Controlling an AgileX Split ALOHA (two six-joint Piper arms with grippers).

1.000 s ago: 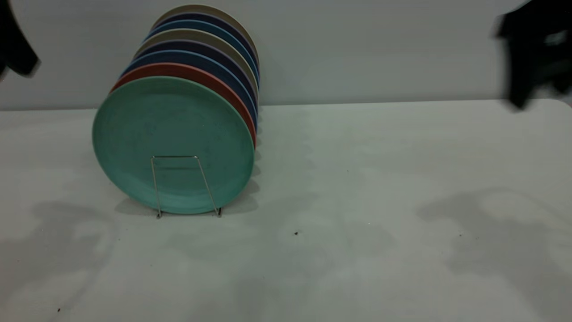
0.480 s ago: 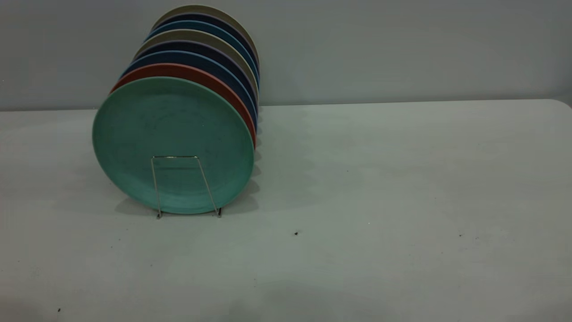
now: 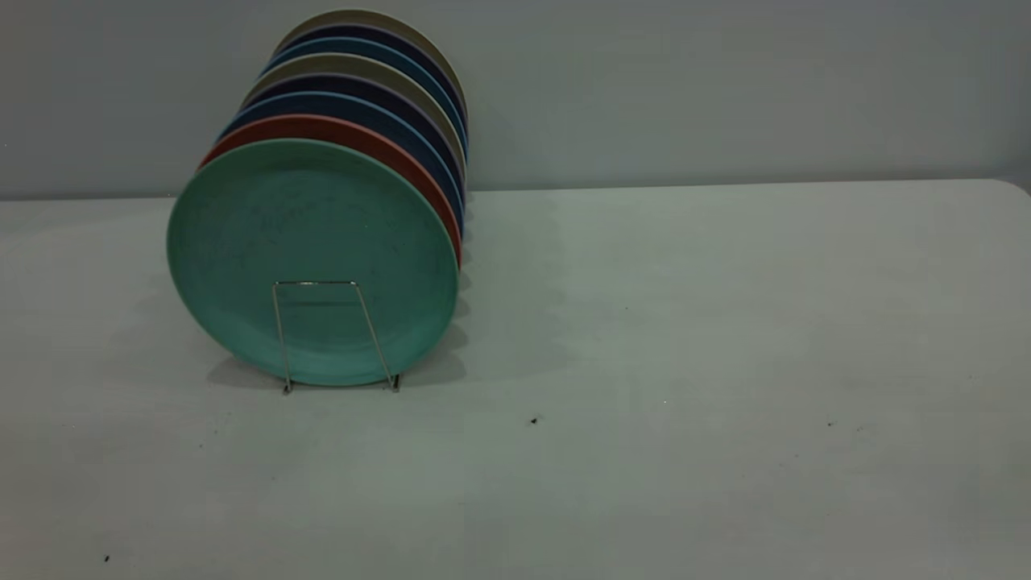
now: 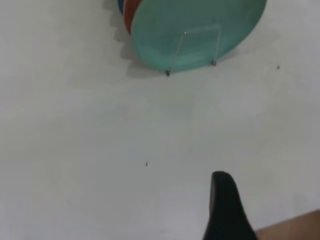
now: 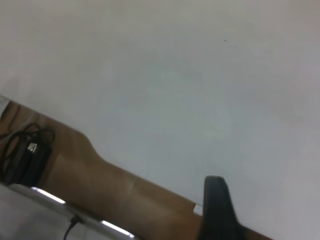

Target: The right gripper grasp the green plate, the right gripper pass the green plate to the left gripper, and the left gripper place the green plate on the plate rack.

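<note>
Placing step apparently done: round matte teal-green plastic plate [image 3: 312, 262] upright at front of thin silver wire rack [image 3: 334, 334] on pale counter [image 3: 685, 362], well apart from left hand [image 4: 226, 207]; both hands' opening impossible to tell; no further move needed

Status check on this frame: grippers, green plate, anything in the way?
Both arms out of the exterior view; one finger of each gripper shows in its wrist view. Green plate upright at front of plate rack, untouched. Table bare around it.
</note>
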